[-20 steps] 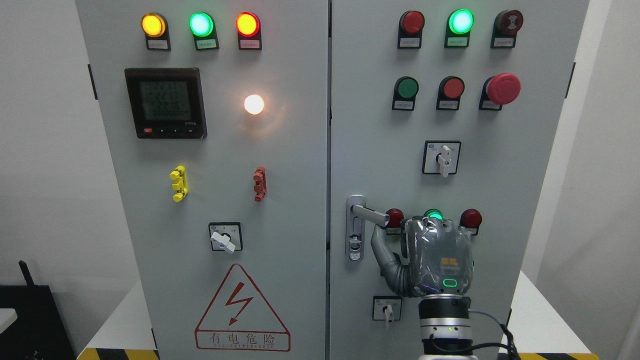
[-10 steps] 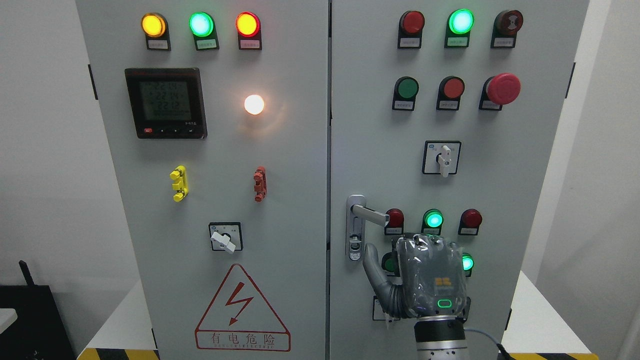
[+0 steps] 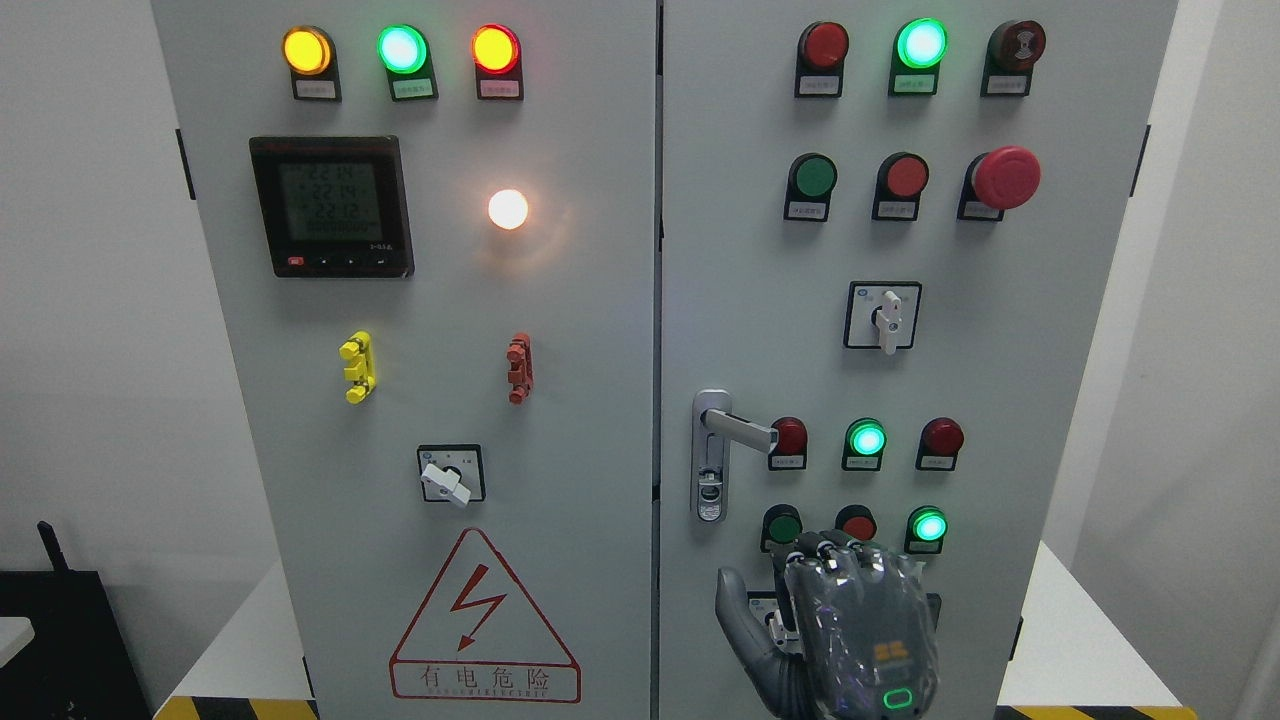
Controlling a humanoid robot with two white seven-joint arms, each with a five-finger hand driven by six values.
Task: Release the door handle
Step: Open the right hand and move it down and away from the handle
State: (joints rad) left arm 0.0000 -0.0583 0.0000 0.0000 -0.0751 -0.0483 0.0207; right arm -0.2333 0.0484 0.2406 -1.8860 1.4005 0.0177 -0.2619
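Right hand (image 3: 850,640) sits low at the bottom edge of the right cabinet door (image 3: 1050,350), thumb sticking out to the left and the other fingers bent forward, holding nothing. Door handle (image 3: 740,431) is well above it, lever pointing right just beside a red button (image 3: 790,436), nothing touching it.

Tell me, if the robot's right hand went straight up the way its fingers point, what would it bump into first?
Probably the red button just above the right hand, in the bottom row of buttons. Its knuckles already sit right under it. How far the hand is from the door I cannot tell, so it might pass in front without touching.
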